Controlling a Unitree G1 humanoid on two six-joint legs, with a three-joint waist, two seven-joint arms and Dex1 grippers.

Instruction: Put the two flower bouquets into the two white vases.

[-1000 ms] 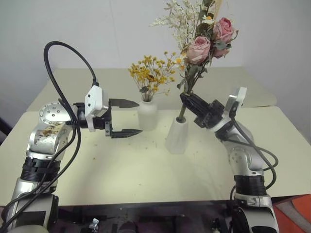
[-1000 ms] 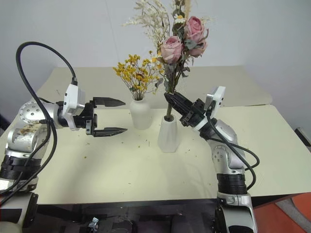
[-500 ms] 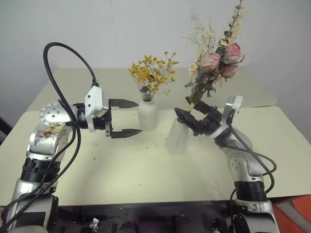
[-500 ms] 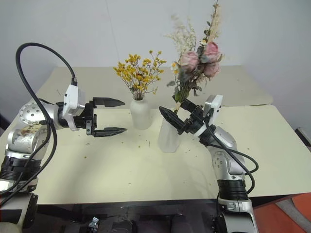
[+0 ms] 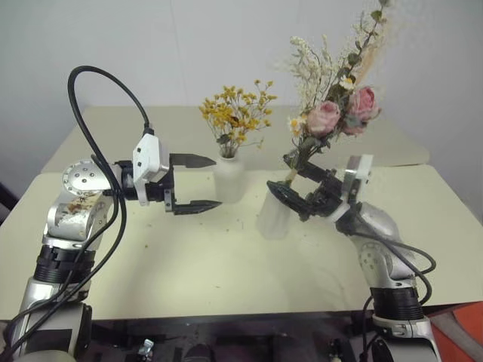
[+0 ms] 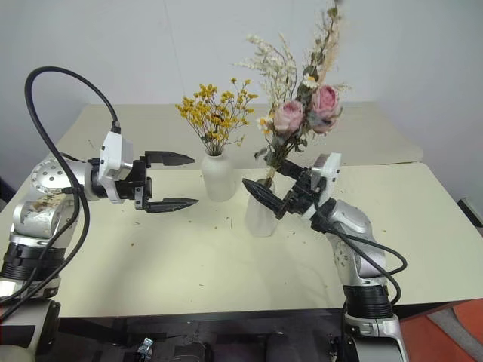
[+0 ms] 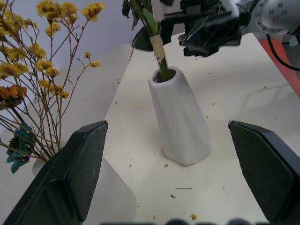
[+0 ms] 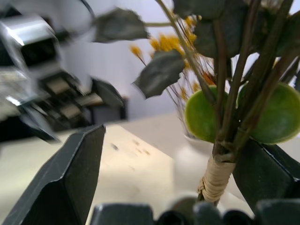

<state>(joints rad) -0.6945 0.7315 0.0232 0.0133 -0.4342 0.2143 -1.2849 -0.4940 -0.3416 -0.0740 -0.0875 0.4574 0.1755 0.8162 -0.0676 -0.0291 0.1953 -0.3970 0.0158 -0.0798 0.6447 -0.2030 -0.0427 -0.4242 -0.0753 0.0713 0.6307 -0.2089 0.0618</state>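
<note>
Both bouquets seated mid-tabletop: yellow bunch (image 5: pixel 235 113) in bottle vase (image 5: pixel 229 178), rose bouquet (image 5: pixel 332 113) in tapered vase (image 5: pixel 275 211). Right gripper (image 5: pixel 294 190) spread around the stem, left gripper (image 5: pixel 198 182) spread, empty. Next, probably: ease right gripper away without tipping anything.

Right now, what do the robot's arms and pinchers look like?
Both arms are shiny silver metal with black rings at the joints. The left gripper and the right gripper each have two pointy black fingers and a white block behind them. Thick black cables loop from each arm.
</note>
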